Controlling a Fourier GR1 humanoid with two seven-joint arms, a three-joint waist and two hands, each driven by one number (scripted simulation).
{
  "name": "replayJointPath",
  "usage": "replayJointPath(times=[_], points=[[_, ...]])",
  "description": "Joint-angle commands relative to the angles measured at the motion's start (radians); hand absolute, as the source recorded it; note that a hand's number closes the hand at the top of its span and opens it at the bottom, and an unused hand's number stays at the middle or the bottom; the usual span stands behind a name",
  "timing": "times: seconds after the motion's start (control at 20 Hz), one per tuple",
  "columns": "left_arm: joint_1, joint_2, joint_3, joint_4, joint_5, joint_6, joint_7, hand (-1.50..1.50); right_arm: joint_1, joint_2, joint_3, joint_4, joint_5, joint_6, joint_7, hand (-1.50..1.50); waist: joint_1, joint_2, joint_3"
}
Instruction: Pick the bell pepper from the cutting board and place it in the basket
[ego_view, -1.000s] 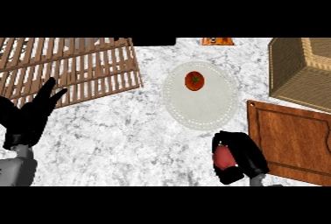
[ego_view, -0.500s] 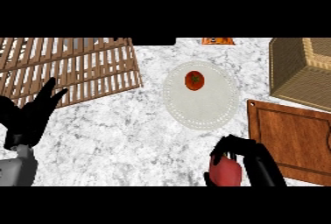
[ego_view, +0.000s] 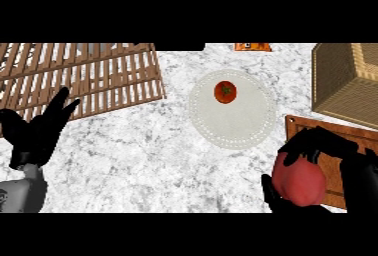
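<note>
Pepper (ego_view: 298, 182) in the right hand (ego_view: 332, 160)
Red, smooth and rounded, it sits at the board's (ego_view: 328, 131) left edge, with black fingers and thumb curled round it.

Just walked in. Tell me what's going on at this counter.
The robot's right hand is curled round a red bell pepper, holding it at the left edge of the cutting board. The basket sits beyond the board, with no pepper in it yet. The left hand rests open at the left. A tomato lies on the white placemat.
</note>
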Motion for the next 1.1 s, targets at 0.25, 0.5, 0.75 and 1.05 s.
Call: replayJointPath(times=[0.25, 0.5, 0.75, 1.05], points=[[-0.057, -0.036, -0.024, 0.039, -0.047, 0.031, 0.005, 0.0, -0.408, -0.081, -0.298, 0.134, -0.075, 0.058, 0.157, 1.5, 0.001, 0.004, 0.0], [-0.038, -0.017, 0.005, 0.027, -0.013, -0.011, 0.006, 0.0, -0.579, -0.15, -0.355, 0.279, -0.034, 0.026, 0.199, 1.5, 0.005, 0.003, 0.0], [-0.061, -0.016, 0.006, 0.022, -0.016, -0.007, 0.021, 0.0, -0.612, -0.307, -0.484, 0.496, -0.006, -0.012, 0.064, 1.5, 0.006, 0.006, 0.0], [-0.078, -0.042, -0.003, 0.064, -0.032, -0.001, 0.004, 0.0, -0.637, -0.395, -0.544, 0.75, 0.009, -0.112, -0.087, 1.5, 0.005, 0.007, 0.0]])
